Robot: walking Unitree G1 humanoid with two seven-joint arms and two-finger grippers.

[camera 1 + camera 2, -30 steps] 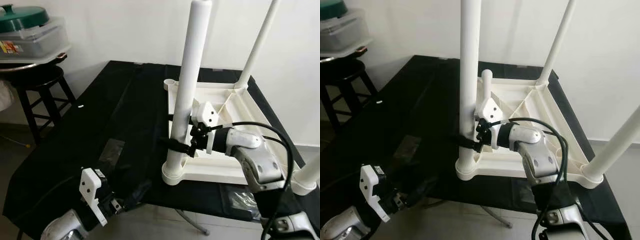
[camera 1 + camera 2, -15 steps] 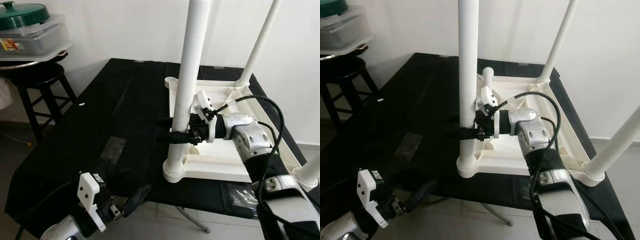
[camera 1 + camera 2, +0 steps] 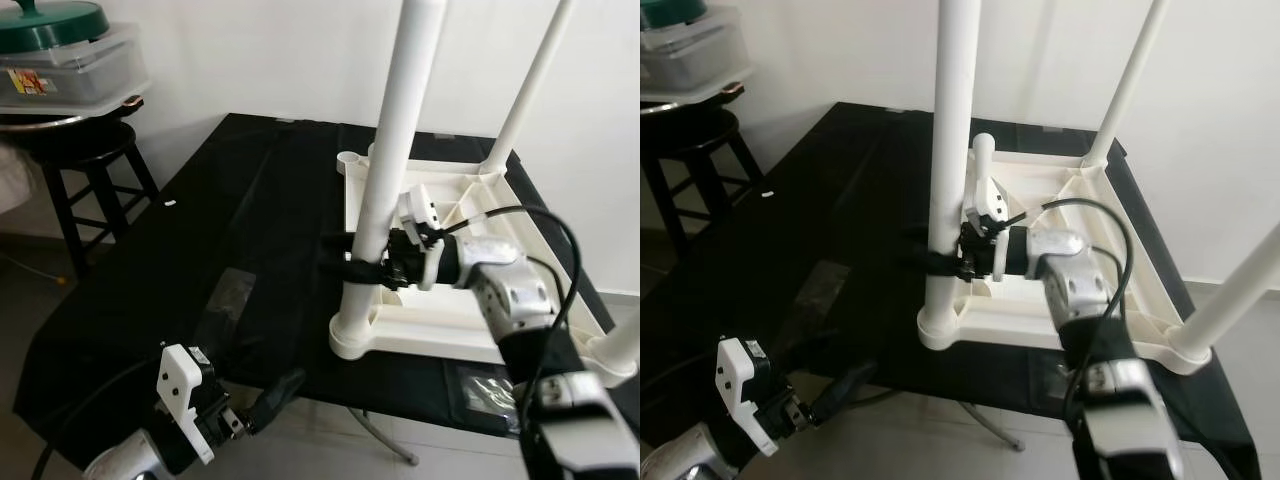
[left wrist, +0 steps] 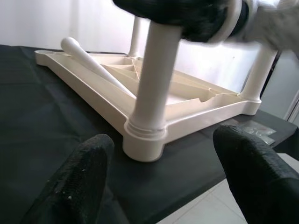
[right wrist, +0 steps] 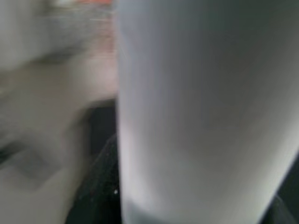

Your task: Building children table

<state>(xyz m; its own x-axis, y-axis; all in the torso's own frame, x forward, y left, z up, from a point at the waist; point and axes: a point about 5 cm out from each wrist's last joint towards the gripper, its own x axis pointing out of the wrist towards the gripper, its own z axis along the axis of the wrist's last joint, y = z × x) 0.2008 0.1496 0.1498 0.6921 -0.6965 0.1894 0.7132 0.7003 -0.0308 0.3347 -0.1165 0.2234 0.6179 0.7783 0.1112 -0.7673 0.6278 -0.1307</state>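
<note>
Table leg (image 3: 385, 180) clamped in right jaws (image 3: 362, 265); left jaws (image 3: 272, 392) open off bench edge.

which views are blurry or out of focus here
Right wrist view: the white table leg is soft and out of focus, very close. Left wrist view: sharp on the leg's base, the right gripper smeared at top. Eye views: mostly crisp.

upturned white plastic table (image 3: 440, 330), legs (image 3: 395, 140) upright
</note>
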